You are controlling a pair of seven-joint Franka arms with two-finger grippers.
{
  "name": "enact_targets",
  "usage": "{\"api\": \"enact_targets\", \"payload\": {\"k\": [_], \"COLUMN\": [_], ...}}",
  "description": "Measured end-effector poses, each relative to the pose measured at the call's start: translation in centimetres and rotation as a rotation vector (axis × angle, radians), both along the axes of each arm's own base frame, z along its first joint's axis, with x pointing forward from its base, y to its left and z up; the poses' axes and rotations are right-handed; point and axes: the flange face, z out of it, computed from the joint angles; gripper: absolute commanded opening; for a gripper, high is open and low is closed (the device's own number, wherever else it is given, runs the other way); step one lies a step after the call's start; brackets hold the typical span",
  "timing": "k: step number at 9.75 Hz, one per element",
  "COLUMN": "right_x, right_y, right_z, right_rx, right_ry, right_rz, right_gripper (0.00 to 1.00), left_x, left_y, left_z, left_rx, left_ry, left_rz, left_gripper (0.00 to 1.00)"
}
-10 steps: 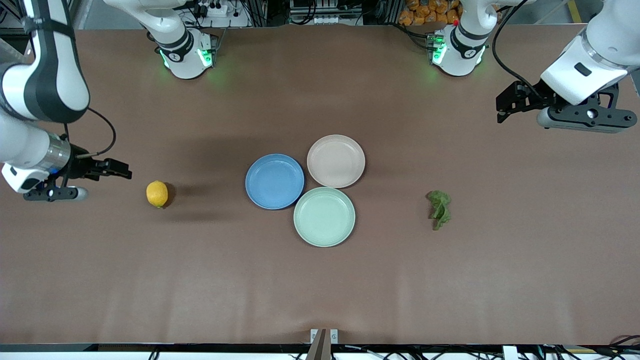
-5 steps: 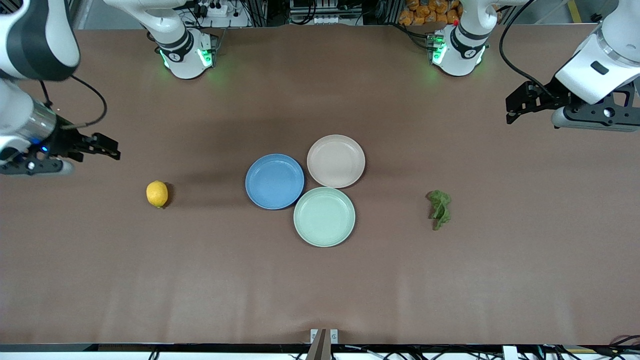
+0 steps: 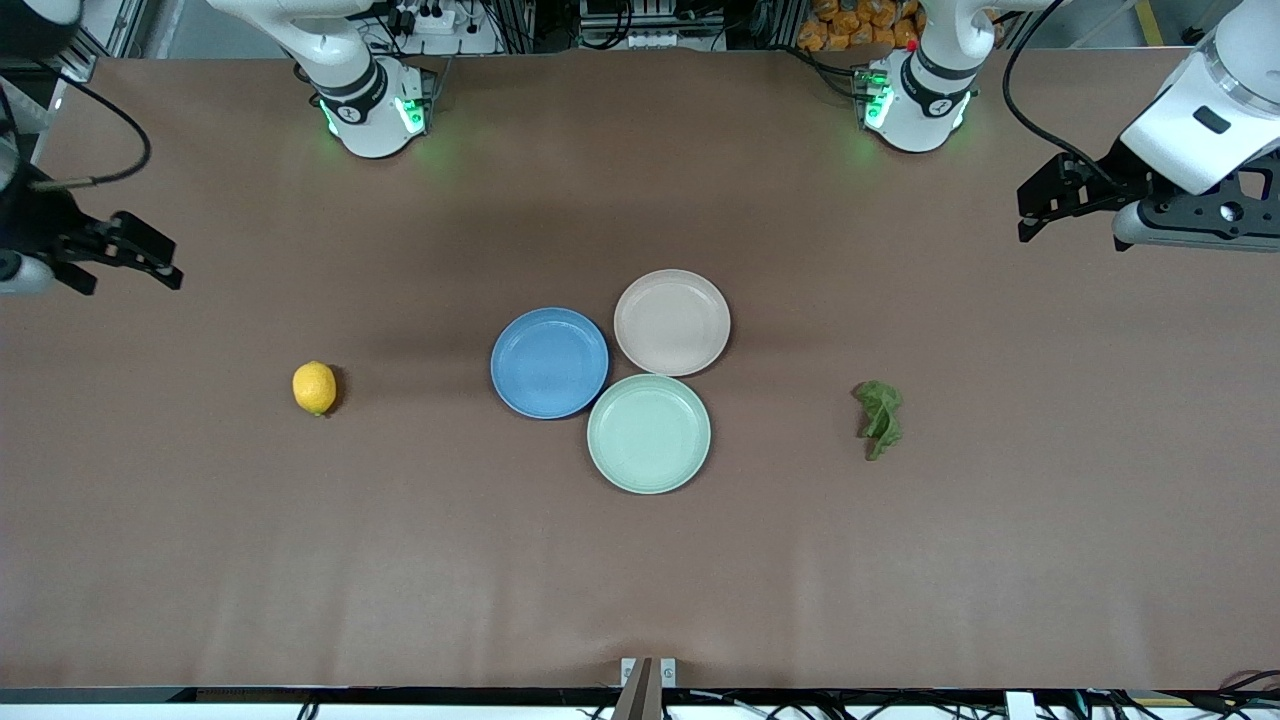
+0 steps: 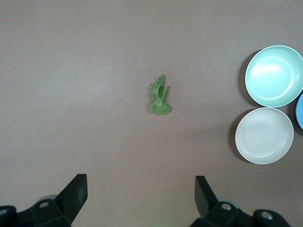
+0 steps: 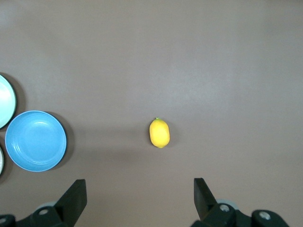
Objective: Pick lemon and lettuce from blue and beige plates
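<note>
My left claw (image 3: 1040, 205) hangs wide and empty over the table (image 3: 640, 580) at the left arm's end, well apart from the blue plate (image 3: 549, 362). My right claw (image 3: 140, 258) hangs just as wide and empty over the right arm's end.

Both task plates are bare. The beige plate (image 3: 672, 322) touches the blue plate, and a mint green plate (image 3: 649, 433) sits against both, nearer the front camera. The lemon (image 3: 314, 387) lies on the table, well apart from the blue plate toward the right arm's end. The lettuce (image 3: 879, 417) lies on the table toward the left arm's end, past the green plate.

I judge the lemon firm, smooth and liable to roll, so I would close across its narrow middle. The lettuce looks limp and light; I would pinch its bunched, thicker part.

The front view alone shows all three plates whole. My right wrist view shows the lemon (image 5: 159, 133) centred between my spread fingers (image 5: 75, 198); the left wrist view shows the lettuce's (image 4: 159, 96) crumpled folds.
</note>
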Motion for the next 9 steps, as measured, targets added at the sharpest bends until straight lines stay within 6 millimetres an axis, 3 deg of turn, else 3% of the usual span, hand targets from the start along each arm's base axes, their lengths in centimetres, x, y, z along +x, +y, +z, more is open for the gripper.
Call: {"api": "enact_targets", "payload": {"k": [5, 9], "right_x": [1.5, 1.5], "right_y": [-0.3, -1.3], "right_z": [0.9, 1.1], "right_rx": [-0.005, -0.005], "right_ry": [0.049, 0.048], "right_rz": [-0.004, -0.022], "right_gripper": [1.00, 1.00], "left_x": [0.0, -0.2], "left_y": [-0.2, -0.7], "left_z": [0.0, 0.0], "left_rx": [0.000, 0.000], "left_ry": [0.000, 0.000], "left_rz": [-0.001, -0.010], "left_gripper": [1.00, 1.00]}}
